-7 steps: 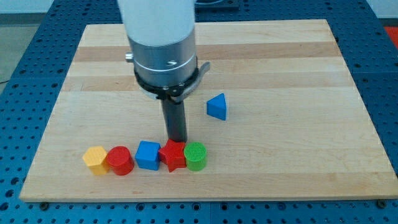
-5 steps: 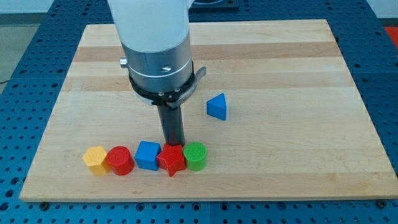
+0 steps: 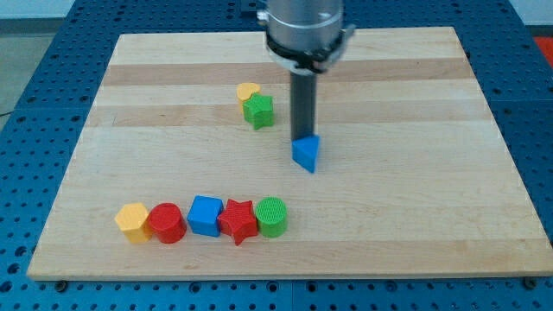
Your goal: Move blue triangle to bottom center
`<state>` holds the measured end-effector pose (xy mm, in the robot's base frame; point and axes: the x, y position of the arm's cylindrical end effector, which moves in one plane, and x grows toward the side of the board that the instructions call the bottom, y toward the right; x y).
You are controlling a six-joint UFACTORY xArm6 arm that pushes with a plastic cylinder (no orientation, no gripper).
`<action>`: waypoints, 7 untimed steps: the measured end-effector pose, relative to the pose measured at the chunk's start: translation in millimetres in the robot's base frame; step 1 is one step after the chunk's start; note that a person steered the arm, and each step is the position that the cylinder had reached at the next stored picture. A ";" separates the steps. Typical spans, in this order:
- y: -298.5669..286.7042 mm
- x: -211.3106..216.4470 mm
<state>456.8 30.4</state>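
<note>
The blue triangle [image 3: 306, 154] lies on the wooden board [image 3: 415, 190], a little right of centre. My tip [image 3: 303, 137] stands right at the triangle's top edge, touching it from the view's top side. The rod rises straight up to the arm at the view's top.
A row of blocks lies near the board's bottom left: yellow block [image 3: 133, 222], red cylinder [image 3: 167, 223], blue cube [image 3: 206, 215], red star [image 3: 239, 220], green cylinder [image 3: 271, 216]. A yellow heart [image 3: 248, 92] and green block [image 3: 258, 111] sit touching, upper centre.
My tip has left the red star in the bottom row and moved up and right to the blue triangle's top edge. The yellow heart and green block, hidden before, now show.
</note>
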 end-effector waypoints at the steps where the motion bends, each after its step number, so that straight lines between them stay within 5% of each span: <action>1: 5.8 57.6; 6: 20.7 88.4; 7: 66.3 89.8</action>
<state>546.6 96.7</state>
